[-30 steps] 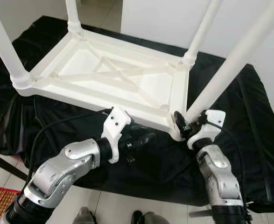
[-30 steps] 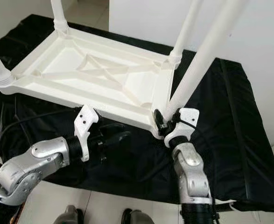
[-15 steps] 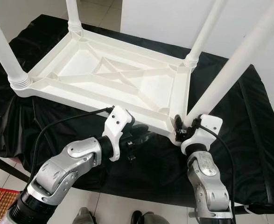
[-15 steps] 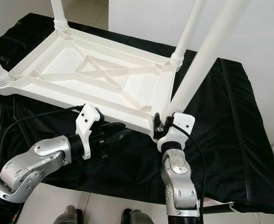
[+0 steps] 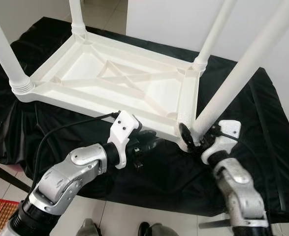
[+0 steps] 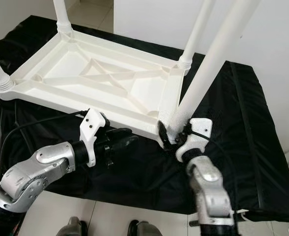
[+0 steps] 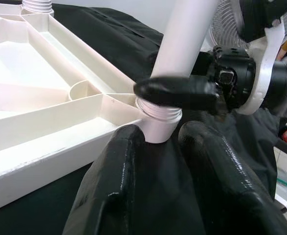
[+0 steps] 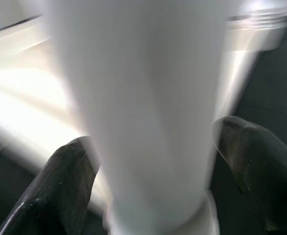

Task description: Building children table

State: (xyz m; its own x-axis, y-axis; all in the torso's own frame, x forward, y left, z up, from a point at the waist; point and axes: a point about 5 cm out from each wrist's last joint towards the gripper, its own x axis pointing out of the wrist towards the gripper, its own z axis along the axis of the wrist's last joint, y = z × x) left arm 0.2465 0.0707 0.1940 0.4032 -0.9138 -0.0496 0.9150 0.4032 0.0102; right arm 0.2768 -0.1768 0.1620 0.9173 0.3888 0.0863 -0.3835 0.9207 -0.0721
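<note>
An upturned white children's table lies on a black cloth, three legs seated and the fourth in hand. At the near left, the left gripper hovers just below the table's near rim, its fingers spread apart and holding nothing, pointed at the corner socket. To the right, the right gripper is clamped around the base of the last leg, right at the near right corner, where the leg's threaded end sits in the socket. The leg leans away to the right, so it may well bind or cross-thread if turned at that tilt, or slip through the fingers. The corner lies close to the cloth's near edge, leaving little margin toward the robot. Open cloth stretches to the right of the leg; a wall rises just beyond the far side.
</note>
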